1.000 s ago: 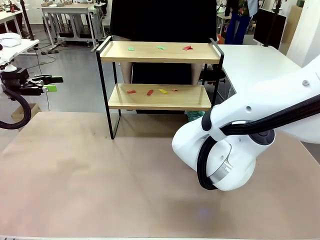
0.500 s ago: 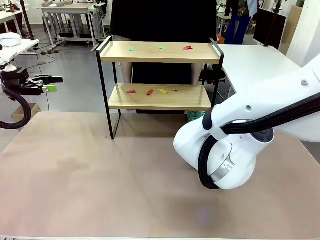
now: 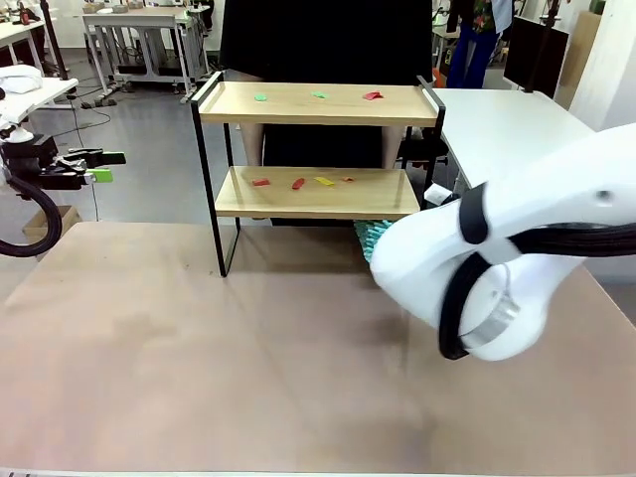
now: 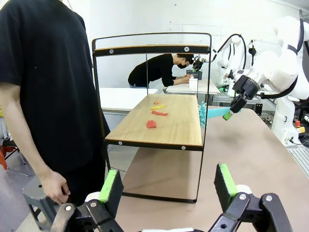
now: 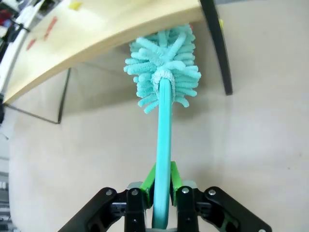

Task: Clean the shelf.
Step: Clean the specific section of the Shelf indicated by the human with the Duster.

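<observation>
I saw the shelf [image 3: 316, 104] standing at the far side of the brown table [image 3: 199, 348], its long axis running left to right: two pale, smooth wooden boards in a thin black metal frame with raised end rails. Small flat scraps [image 3: 298, 183] in red, green and yellow lay scattered on both boards. A person in a black top [image 3: 318, 40] stood just behind it. My right hand [image 5: 163, 176] was clenched on the slim turquoise handle of a duster [image 5: 161, 72] with a fluffy, looped head. The handle ran roughly level from near to far, and the head sat at the lower board's near edge by the right post. The bulky white right arm [image 3: 497, 258] hid that corner in the front view. My left hand [image 4: 169, 186] hung released, well off to the left, facing the shelf's left end.
</observation>
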Controlling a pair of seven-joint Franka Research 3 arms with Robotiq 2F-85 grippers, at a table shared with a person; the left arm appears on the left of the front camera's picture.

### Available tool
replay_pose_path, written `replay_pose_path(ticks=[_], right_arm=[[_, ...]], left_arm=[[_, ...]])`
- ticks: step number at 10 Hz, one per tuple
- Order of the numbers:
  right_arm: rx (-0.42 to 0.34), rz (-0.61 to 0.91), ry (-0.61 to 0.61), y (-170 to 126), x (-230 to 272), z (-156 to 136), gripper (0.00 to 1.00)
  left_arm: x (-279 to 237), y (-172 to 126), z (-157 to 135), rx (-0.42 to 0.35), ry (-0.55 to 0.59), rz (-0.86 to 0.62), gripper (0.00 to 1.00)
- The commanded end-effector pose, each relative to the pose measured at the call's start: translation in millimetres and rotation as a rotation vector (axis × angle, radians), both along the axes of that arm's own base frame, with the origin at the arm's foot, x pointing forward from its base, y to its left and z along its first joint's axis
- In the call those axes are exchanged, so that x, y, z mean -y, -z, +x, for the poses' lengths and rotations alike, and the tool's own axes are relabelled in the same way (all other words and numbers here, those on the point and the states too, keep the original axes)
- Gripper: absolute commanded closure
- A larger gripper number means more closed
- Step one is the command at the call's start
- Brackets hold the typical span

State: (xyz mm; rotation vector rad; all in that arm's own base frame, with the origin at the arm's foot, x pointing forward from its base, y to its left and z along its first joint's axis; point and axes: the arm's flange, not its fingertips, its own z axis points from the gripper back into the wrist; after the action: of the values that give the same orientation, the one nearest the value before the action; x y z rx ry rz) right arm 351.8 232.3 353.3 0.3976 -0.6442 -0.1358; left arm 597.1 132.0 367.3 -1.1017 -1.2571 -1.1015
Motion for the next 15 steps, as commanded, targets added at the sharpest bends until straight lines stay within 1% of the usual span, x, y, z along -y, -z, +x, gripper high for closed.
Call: replay_pose_path(ticks=[1,2,3,5,8,10,12,13,14,15], right_arm=[[0.008,0.039,-0.099,35.4,34.3,0.0,0.88],[0.008,0.05,-0.151,33.5,39.0,-0.1,0.88],[-0.008,0.059,-0.216,32.1,43.1,-0.1,0.88],[-0.05,0.064,-0.377,31.1,45.3,2.5,0.88],[-0.077,0.089,-0.621,22.5,50.3,0.6,0.88],[-0.093,0.085,-0.738,16.5,57.2,-2.9,0.88],[-0.098,0.076,-0.849,3.7,67.8,-12.2,0.88],[-0.098,0.05,-0.884,-6.5,74.0,-16.9,0.88],[-0.084,0.016,-0.912,-21.8,83.1,-22.3,0.88],[-0.057,-0.002,-0.948,-43.2,95.4,-27.0,0.88]], left_arm=[[0.7,-2.1,-1.9,0.01,0.003,0.003,0.0],[0.7,-2.1,-1.9,0.01,0.003,0.003,0.0],[0.7,-2.1,-1.9,0.01,0.003,0.003,0.0],[0.7,-2.1,-1.9,0.01,0.003,0.003,0.0],[0.7,-2.1,-1.9,0.01,0.003,0.003,0.0],[0.7,-2.1,-1.9,0.01,0.003,0.003,0.0],[0.7,-2.1,-1.9,0.01,0.003,0.003,0.0],[0.7,-2.1,-1.9,0.01,0.003,0.003,0.0],[0.7,-2.1,-1.9,0.01,0.003,0.003,0.0],[0.7,-2.1,-1.9,0.01,0.003,0.003,0.0]])
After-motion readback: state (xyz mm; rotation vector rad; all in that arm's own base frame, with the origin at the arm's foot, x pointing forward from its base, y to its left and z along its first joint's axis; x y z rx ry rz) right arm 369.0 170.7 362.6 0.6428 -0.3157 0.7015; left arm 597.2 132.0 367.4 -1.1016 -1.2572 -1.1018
